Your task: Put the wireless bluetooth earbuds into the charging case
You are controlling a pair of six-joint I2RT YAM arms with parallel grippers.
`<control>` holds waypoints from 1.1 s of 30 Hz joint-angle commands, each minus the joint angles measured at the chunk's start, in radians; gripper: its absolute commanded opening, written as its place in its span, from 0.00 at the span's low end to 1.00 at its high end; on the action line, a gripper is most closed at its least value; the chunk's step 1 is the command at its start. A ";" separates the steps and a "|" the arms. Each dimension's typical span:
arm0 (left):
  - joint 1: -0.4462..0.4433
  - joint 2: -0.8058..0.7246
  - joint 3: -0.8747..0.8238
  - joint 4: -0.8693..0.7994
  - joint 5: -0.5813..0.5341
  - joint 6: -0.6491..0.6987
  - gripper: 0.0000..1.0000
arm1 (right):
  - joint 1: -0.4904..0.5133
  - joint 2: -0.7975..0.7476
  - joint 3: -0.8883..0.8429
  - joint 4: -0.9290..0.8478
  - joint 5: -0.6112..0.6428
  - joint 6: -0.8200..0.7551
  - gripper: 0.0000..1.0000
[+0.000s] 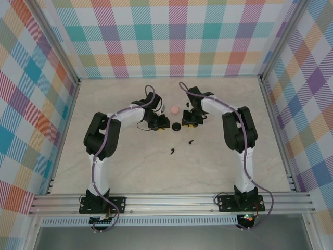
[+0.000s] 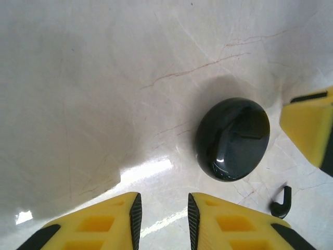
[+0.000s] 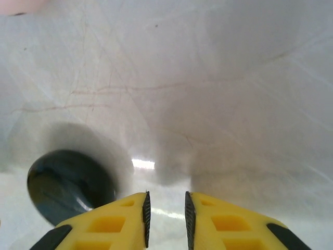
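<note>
Hovering low over the pale marble-patterned table [image 1: 130,172], the left gripper [image 1: 164,125] and the right gripper [image 1: 188,123] face each other from either side of the black charging case [image 1: 176,126]. The case sits closed on the table between them.

In the left wrist view, the left gripper [image 2: 164,200] has its yellow fingers a little apart with bare tabletop in the gap, so it grasps nothing. The glossy case [image 2: 232,138] lies ahead and to the right of those fingers, clear of them. A yellow finger [image 2: 308,127] of the right gripper shows just past the case at the right edge.

In the right wrist view, the right gripper [image 3: 165,200] stands slightly parted too. The slot between its pads is narrow and empty, gripping nothing. The case [image 3: 67,185] lies close to the left of its left finger; whether they touch cannot be told.

Both earbuds lie loose on the table, outside the case and on its near side, toward the arm bases. One black earbud [image 1: 190,141] is just below the right gripper, and the other black earbud [image 1: 172,151] is a little nearer the bases. A hook-shaped earbud [image 2: 281,203] shows by the case in the left wrist view; which of the two it is cannot be told.

A pink disc [image 1: 175,109] lies beyond the case, between the two wrists.
</note>
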 commanded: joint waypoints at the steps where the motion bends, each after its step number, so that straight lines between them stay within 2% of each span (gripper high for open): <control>1: 0.035 -0.014 0.040 0.011 0.071 0.021 0.34 | -0.012 -0.092 -0.044 0.045 -0.078 0.012 0.30; 7: 0.048 0.044 0.088 0.051 0.155 0.004 0.38 | -0.016 -0.115 -0.097 0.129 -0.212 0.043 0.34; 15: 0.051 0.087 0.088 0.083 0.213 -0.008 0.40 | -0.016 -0.059 -0.088 0.148 -0.273 0.063 0.38; 33: 0.053 0.118 0.063 0.113 0.257 -0.019 0.41 | -0.015 0.001 -0.082 0.146 -0.272 0.071 0.32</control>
